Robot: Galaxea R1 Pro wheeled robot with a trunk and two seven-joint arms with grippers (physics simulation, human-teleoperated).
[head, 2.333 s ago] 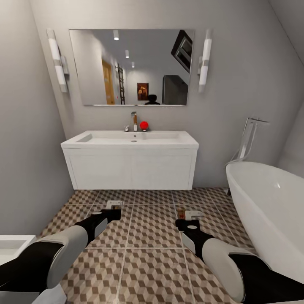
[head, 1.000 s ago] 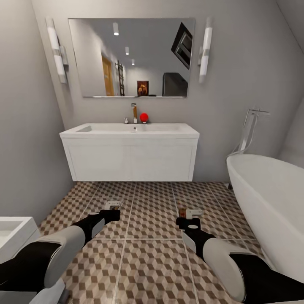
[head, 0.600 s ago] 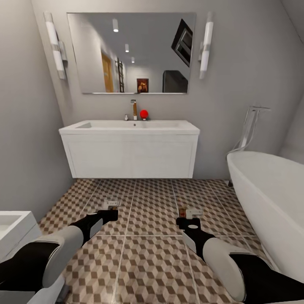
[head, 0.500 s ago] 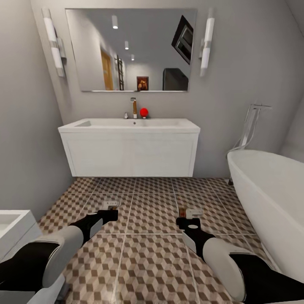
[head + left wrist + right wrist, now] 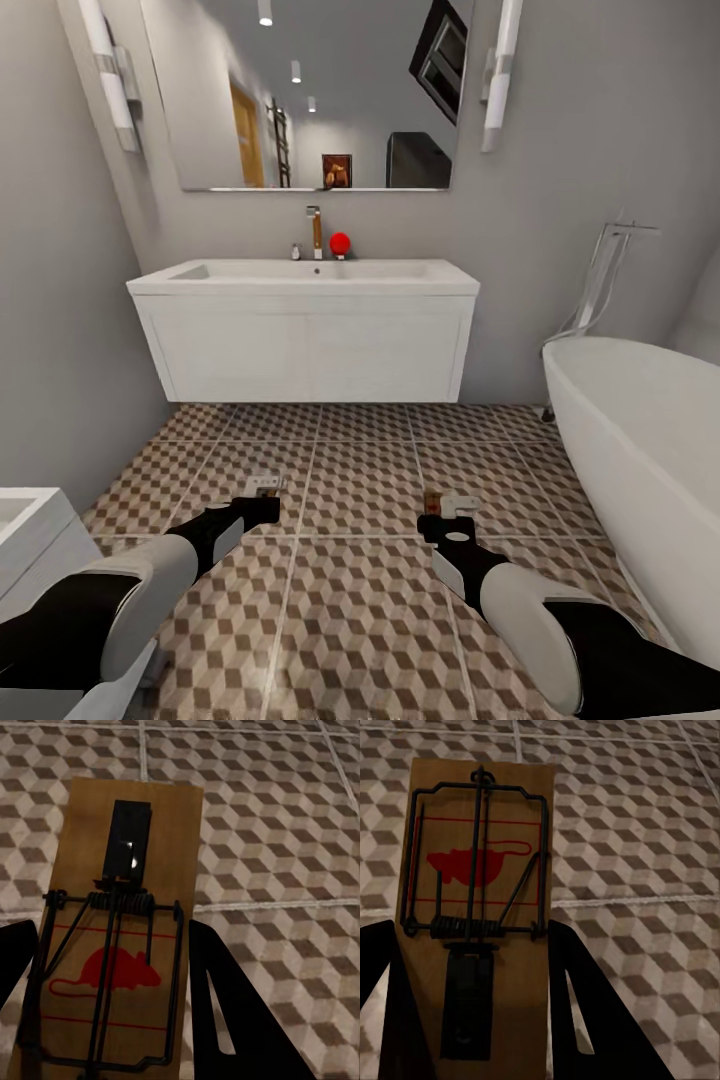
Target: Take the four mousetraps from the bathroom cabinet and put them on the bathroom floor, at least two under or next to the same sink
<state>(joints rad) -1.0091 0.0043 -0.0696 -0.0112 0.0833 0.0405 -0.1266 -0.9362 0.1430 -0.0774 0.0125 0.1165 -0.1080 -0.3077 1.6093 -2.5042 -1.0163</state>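
Head view, bathroom interior. The bathroom floor (image 5: 360,620), tiled in a brown, beige and white cube pattern with thin grey grout lines, is filling the lower half of the scene. A white oval bathtub (image 5: 640,460) is standing along the right side, with a chrome floor-mounted tap (image 5: 600,280) rising behind it. The sink (image 5: 305,275), a long white basin on a white vanity (image 5: 305,345), is sitting against the far wall beneath a wide mirror (image 5: 310,95) flanked by two tube lamps. A chrome tap (image 5: 315,232) and a small red ball (image 5: 340,242) are standing at the back of the basin. A white unit's corner (image 5: 30,530) is showing at the lower left.

Both arms are reaching forward over the tiles, well short of the vanity. The left gripper (image 5: 262,490) is gripping a mousetrap (image 5: 124,937): in the left wrist view the wooden board, with its wire spring, bar and red mouse print, is lying between the two dark fingers (image 5: 225,1012), which are pressing its long edges. The right gripper (image 5: 447,505) is likewise clamping a second mousetrap (image 5: 476,922) by its long edges between its dark fingers (image 5: 592,1020). Both boards are being held above the floor tiles, apart from them.
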